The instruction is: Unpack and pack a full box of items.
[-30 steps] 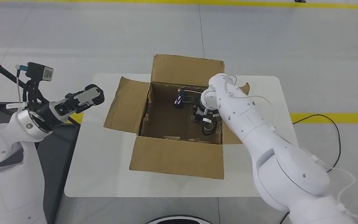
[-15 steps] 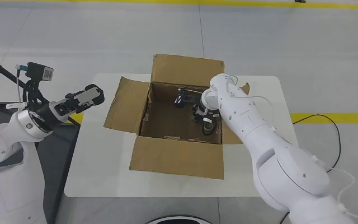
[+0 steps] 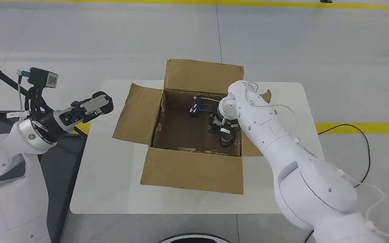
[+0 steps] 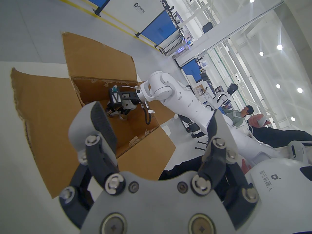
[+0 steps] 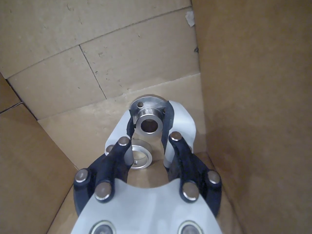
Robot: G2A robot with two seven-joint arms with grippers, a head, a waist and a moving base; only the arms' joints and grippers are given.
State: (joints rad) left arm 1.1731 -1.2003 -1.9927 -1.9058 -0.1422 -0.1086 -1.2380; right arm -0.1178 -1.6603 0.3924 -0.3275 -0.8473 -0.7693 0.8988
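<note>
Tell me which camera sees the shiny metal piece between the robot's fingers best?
The right wrist view: the shiny metal piece sits close up between the right tool's fingers, its hole clear. In the left wrist view it is a tiny far-off blur; in the top view the arm mostly hides it.

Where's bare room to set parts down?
Table: the wide strip between the box's near flap and the front edge, and the patch beside its left flap. Box floor toward the left wall is bare. Crowded: right wall, where the right gripper has its part-open fingers around a metal hub by a ring.
</note>
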